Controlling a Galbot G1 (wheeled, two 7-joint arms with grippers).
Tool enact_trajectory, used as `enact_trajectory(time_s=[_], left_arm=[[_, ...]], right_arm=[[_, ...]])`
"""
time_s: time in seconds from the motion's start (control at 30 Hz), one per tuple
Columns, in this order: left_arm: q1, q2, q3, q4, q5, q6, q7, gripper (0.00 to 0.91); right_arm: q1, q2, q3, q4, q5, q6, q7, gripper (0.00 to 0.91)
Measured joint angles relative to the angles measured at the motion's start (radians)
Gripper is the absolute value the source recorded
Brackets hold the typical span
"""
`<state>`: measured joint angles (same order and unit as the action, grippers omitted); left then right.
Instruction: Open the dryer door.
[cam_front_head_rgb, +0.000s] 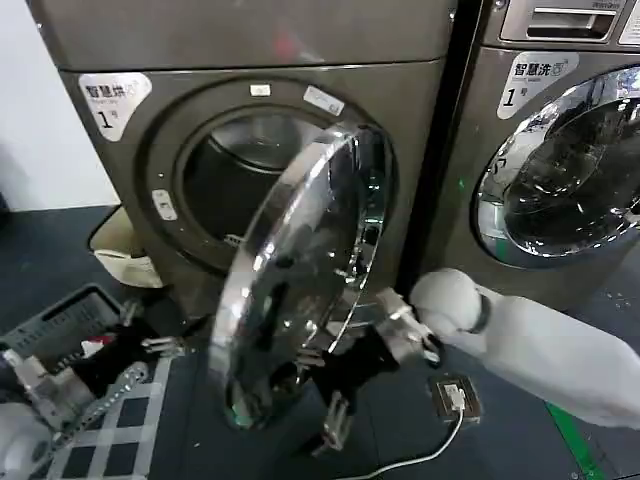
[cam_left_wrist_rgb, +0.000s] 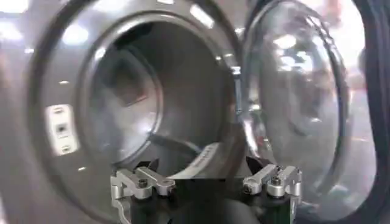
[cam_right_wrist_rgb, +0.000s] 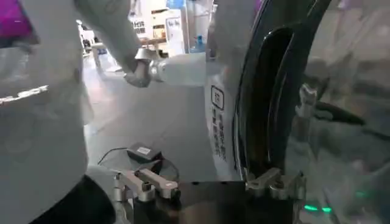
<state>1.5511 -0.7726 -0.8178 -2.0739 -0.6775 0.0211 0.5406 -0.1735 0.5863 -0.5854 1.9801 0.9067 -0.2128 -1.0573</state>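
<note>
Dryer door, round, chrome-rimmed with clear glass, stood swung well out from the left machine's dark drum opening, hinged on its right side, with the right hand spread open just below its lower rim and the left hand open, low beside the grey basket.

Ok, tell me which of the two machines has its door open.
The left machine, the one in front of the robot: its round glass door is swung out, baring the drum. The right machine's door sits shut against its front. The right pincer is by the open door's lower edge.
</note>
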Motion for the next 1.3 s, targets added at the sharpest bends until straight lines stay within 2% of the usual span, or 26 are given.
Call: enact_trajectory(time_s=[0.13, 0.33, 0.4, 0.6, 0.73, 0.83, 1.0, 1.07, 1.3], left_arm=[[-0.006, 0.018, 0.035, -0.033, 0.027, -0.011, 0.031, 0.907], [-0.042, 0.022, 0.098, -0.083, 0.032, -0.006, 0.036, 0.907], [-0.059, 0.02, 0.125, -0.096, 0.037, -0.003, 0.034, 0.907], [-0.123, 0.027, 0.199, -0.122, 0.073, -0.001, 0.034, 0.907], [-0.17, 0.038, 0.253, -0.129, 0.072, 0.0, 0.03, 0.907], [-0.223, 0.035, 0.307, -0.127, 0.072, 0.007, 0.024, 0.907], [-0.317, 0.006, 0.412, -0.127, 0.109, 0.02, 0.005, 0.907], [-0.345, -0.006, 0.451, -0.127, 0.119, 0.023, -0.003, 0.907], [-0.428, -0.033, 0.565, -0.107, 0.141, 0.028, -0.023, 0.907]], right_arm=[[-0.161, -0.119, 0.192, 0.037, 0.002, 0.023, 0.012, 0.907], [-0.488, -0.281, 0.559, 0.007, -0.064, 0.092, 0.049, 0.907], [-0.564, -0.307, 0.647, -0.043, -0.091, 0.1, 0.071, 0.907], [-0.776, -0.318, 0.873, -0.23, -0.098, 0.085, 0.217, 0.907], [-1.029, -0.285, 1.126, -0.347, -0.139, 0.094, 0.291, 0.907], [-1.235, -0.232, 1.343, -0.42, -0.145, 0.122, 0.358, 0.907], [-1.496, -0.092, 1.654, -0.443, -0.144, 0.147, 0.491, 0.907], [-1.578, -0.028, 1.768, -0.439, -0.172, 0.143, 0.554, 0.907], [-1.775, 0.175, 2.064, -0.448, -0.348, 0.127, 0.734, 0.907]])
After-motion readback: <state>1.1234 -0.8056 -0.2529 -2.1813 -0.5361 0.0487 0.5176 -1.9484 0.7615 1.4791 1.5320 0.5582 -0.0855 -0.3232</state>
